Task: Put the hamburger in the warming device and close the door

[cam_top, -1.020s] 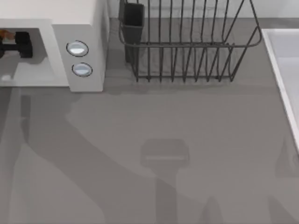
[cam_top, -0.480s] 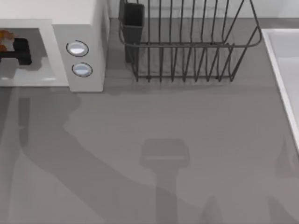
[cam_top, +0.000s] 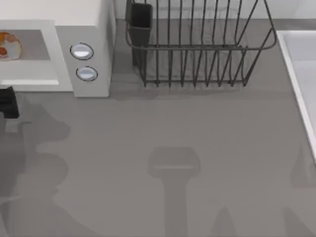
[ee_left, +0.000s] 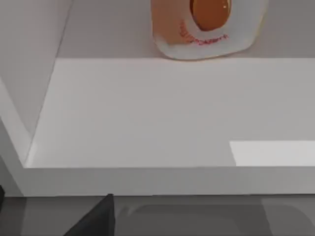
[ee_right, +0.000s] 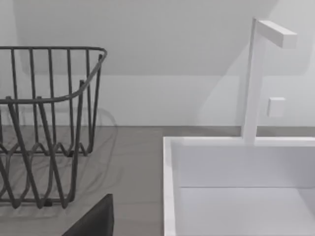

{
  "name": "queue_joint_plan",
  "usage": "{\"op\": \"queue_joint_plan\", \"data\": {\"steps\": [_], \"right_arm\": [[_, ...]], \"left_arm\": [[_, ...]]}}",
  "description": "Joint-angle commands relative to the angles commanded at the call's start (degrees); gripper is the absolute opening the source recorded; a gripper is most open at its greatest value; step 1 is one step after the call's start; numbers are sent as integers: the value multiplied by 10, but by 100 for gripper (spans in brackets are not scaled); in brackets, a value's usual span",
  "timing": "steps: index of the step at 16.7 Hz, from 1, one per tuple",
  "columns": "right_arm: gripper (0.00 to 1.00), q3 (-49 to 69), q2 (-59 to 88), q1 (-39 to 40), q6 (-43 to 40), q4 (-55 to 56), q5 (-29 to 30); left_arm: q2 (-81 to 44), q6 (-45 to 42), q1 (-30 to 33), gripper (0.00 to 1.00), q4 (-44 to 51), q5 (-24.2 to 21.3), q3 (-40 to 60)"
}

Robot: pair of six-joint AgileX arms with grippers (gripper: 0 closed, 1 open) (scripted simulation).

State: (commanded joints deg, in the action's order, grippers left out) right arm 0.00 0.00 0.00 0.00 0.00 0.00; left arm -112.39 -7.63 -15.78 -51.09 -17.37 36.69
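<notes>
Small orange-tan hamburger [cam_top: 9, 46] sits in white boxy warming device [cam_top: 86, 19], beyond left gripper [cam_top: 7, 101]; finger state unclear. Next: shut door.

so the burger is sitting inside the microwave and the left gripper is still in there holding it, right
Not quite. The burger does sit inside the microwave, but the left gripper has let go and pulled back out; the top view shows it in front of the opening, apart from the burger.

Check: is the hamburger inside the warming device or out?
Inside. The hamburger rests on the grey cavity floor of the warming device; the left gripper is outside, in front of the opening.
</notes>
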Motion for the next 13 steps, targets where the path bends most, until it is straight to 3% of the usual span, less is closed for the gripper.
{"op": "queue_joint_plan", "data": {"steps": [5, 13], "right_arm": [[100, 0, 0, 0, 0, 0, 0], [100, 0, 0, 0, 0, 0, 0]], "left_arm": [[70, -10, -21, 100, -56, -21, -116], [93, -9, -19, 100, -36, -21, -110]]}}
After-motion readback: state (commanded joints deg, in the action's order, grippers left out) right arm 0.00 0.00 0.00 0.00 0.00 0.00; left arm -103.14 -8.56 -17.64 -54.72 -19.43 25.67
